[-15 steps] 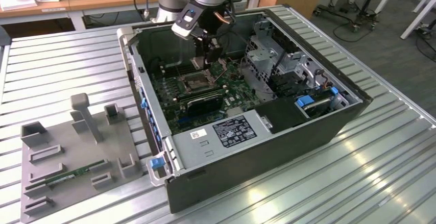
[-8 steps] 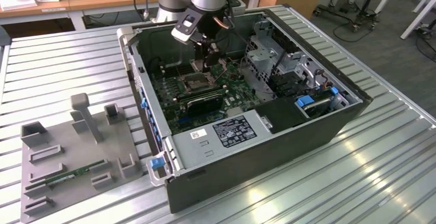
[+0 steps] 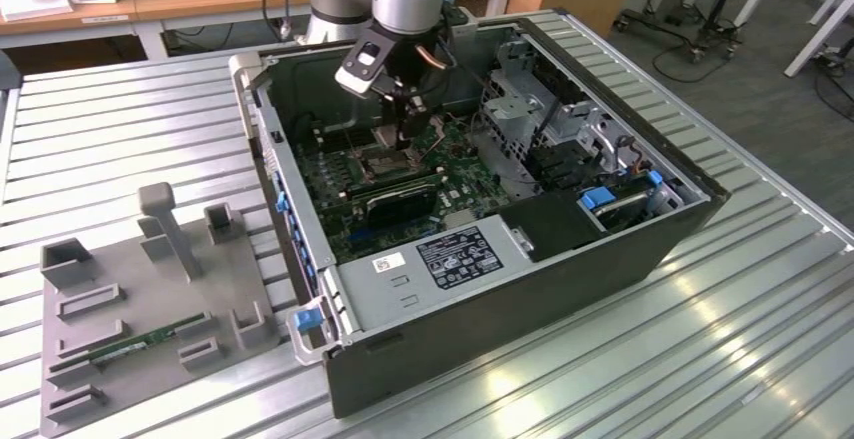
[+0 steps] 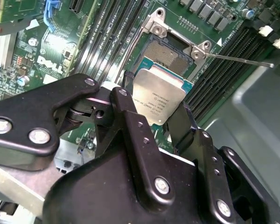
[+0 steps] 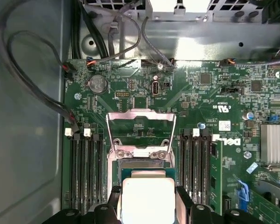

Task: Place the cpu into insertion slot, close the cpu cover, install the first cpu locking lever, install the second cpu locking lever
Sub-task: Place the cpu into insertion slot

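My gripper (image 3: 392, 135) is inside the open computer case, shut on the cpu (image 4: 159, 88), a flat square chip with a silvery face. In both wrist views the black fingers (image 4: 125, 100) clamp two opposite edges of the chip. The cpu (image 5: 146, 200) hangs tilted just above the insertion slot (image 4: 164, 50), whose dark pin field shows beyond the chip's far edge. The cpu cover (image 5: 140, 114), a silver frame with a square window, is flipped open away from the slot (image 5: 140, 165). A thin wire locking lever (image 4: 238, 59) sticks out sideways from the socket's corner.
Black memory slots (image 5: 86, 172) flank the socket on both sides. Cables (image 5: 32, 88) run along the case wall, and a finned heat sink (image 5: 274, 143) sits nearby. On the exterior view's left, a grey fixture (image 3: 134, 309) holds a green memory stick (image 3: 147, 342).
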Motion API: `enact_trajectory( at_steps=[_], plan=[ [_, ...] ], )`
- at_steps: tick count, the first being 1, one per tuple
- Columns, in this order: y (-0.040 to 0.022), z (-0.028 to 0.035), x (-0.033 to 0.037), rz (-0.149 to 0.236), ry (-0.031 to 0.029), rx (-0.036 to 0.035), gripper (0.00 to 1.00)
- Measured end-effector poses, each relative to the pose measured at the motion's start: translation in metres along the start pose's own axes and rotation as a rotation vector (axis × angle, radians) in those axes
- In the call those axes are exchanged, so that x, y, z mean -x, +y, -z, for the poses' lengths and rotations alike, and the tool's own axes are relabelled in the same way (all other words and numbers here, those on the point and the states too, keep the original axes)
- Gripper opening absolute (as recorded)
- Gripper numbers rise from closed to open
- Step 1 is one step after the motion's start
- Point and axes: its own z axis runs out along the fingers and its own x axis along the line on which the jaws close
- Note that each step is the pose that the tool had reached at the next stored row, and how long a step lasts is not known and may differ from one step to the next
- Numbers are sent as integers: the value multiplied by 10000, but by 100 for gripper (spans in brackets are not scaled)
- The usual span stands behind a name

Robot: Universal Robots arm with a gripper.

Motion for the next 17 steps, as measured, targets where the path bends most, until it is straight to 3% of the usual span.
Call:
enact_trajectory(
  at_steps=[17],
  plan=[
    [-53, -253, -36, 53, 2, 2, 54]
  ],
)
